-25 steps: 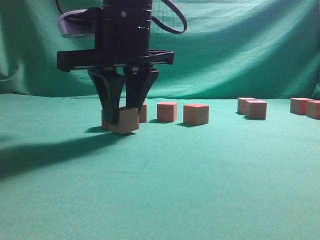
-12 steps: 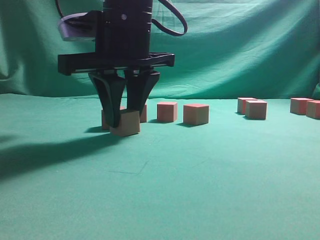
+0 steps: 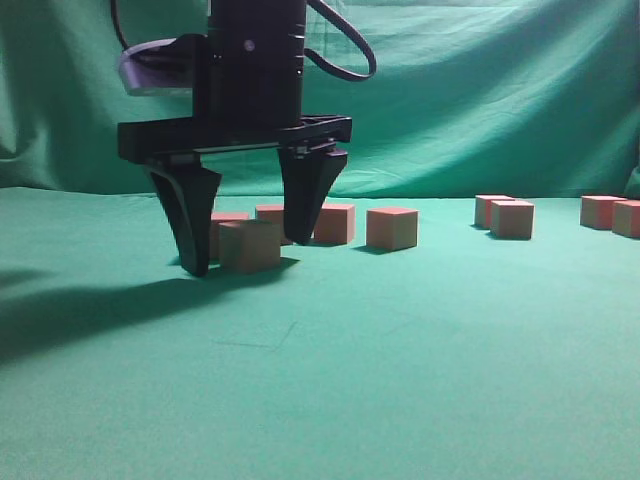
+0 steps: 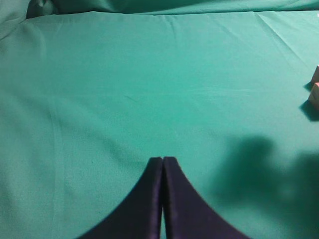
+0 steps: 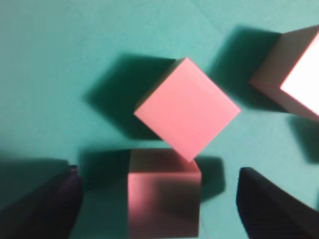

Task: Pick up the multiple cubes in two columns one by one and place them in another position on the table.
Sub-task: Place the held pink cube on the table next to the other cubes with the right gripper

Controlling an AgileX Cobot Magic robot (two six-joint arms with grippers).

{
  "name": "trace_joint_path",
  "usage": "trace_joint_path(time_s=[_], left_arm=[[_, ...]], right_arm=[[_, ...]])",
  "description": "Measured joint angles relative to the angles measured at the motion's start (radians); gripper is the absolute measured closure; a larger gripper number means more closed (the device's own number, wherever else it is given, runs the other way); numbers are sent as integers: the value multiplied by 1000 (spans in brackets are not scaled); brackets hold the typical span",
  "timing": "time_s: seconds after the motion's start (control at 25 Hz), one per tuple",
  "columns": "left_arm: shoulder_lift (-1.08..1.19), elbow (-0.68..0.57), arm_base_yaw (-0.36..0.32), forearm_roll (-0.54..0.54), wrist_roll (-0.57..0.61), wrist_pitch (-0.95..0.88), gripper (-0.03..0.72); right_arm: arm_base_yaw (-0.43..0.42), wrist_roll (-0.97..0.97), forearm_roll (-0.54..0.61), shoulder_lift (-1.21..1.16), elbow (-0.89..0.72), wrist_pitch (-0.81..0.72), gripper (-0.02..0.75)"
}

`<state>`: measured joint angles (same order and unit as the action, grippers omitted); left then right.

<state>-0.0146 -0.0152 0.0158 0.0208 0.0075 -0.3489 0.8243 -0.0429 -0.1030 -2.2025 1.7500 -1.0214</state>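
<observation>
My right gripper [image 3: 247,255] hangs low over the table [image 3: 400,340] at the left of the exterior view. Its jaws stand open on either side of one pinkish-red cube [image 3: 250,247], which rests on the cloth and touches neither finger. The right wrist view shows that cube [image 5: 164,199] in the gap of the right gripper [image 5: 158,196], with a second cube [image 5: 187,109] turned diagonally just beyond it, corner to edge. My left gripper [image 4: 162,159] is shut on nothing, above bare green cloth.
More cubes sit behind the gripper in a row [image 3: 334,222] [image 3: 391,228]. Two pairs stand farther right [image 3: 512,218] [image 3: 612,213]. A cube [image 5: 294,74] lies at the right wrist view's upper right. Cube corners [image 4: 315,94] show at the left wrist view's right edge. The wrinkled backdrop [image 3: 480,90] rises behind.
The right gripper's jaws have spread wide and let go of the cube they held; it now stands flat on the cloth between them. The other cubes have not moved.
</observation>
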Motion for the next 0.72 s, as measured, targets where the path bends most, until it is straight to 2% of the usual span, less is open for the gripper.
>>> trace_joint_path(time_s=[0.28,0.4,0.44,0.64,0.72], left_arm=[[0,0,0,0,0,0,688],[0,0,0,0,0,0,688],[0,0,0,0,0,0,688],[0,0,0,0,0,0,688],[0,0,0,0,0,0,688]], right_arm=[[0,0,0,0,53,-113,151],[0,4,4,0,156,-189,151],[0,4,6,3,191,-197,197],[0,29,3,69,357,-213,197],[1,30,-33,122,386,-217,197]])
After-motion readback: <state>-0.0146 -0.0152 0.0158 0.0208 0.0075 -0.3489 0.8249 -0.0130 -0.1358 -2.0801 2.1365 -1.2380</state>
